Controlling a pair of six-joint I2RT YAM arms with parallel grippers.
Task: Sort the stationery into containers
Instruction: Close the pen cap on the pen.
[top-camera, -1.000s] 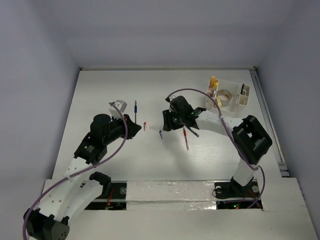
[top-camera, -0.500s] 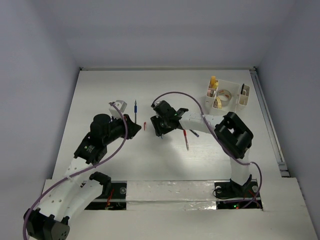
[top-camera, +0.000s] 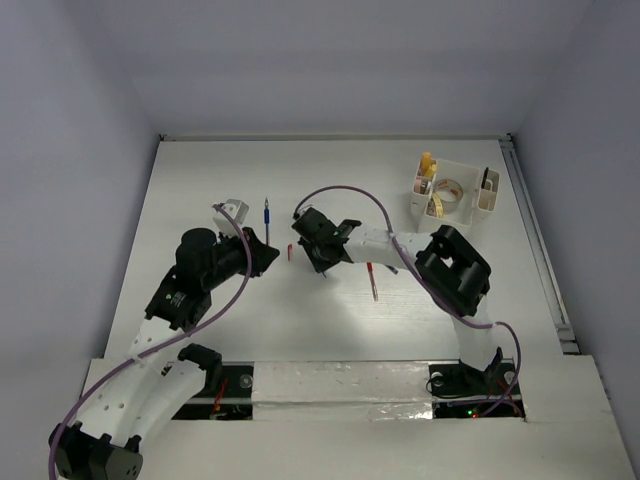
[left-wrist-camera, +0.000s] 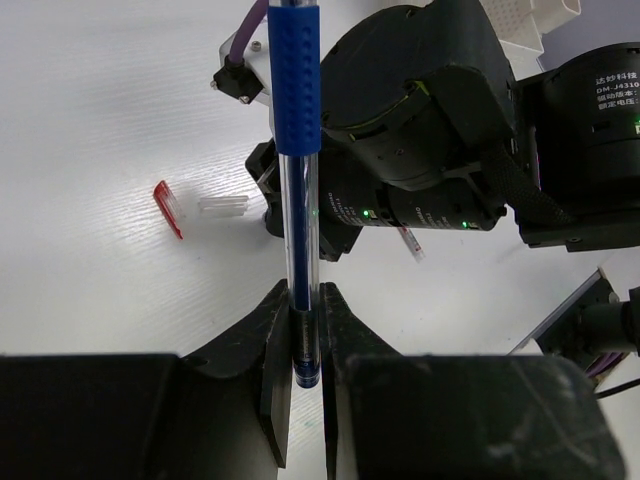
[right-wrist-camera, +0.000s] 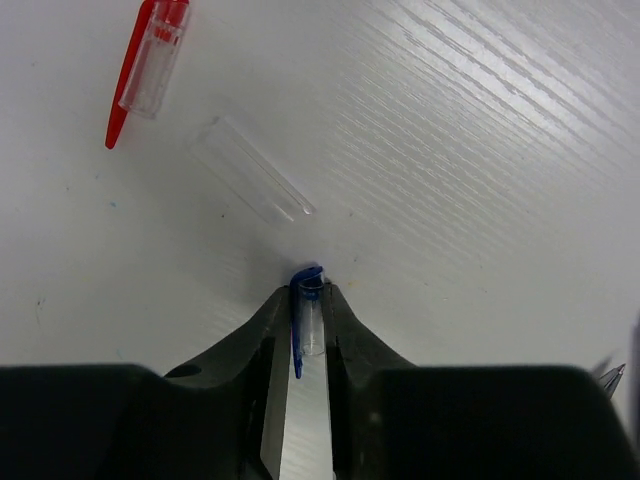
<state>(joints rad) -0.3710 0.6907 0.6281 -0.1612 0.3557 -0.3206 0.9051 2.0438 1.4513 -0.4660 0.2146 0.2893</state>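
Blue cap pinched in the right gripper — left gripper, just beside, clamps the blue pen, shaft pointing upward.

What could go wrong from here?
1. The left gripper pinches the blue pen only at its end; the long barrel may pivot or slip.
2. The right gripper holds the small blue cap at its fingertips; it may pop out.
3. The right arm's wrist sits close beyond the pen; contact is possible.

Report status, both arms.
Left gripper shut on blue pen. Right gripper shut on blue cap. Red cap, clear piece loose on table ahead; nothing blocking.
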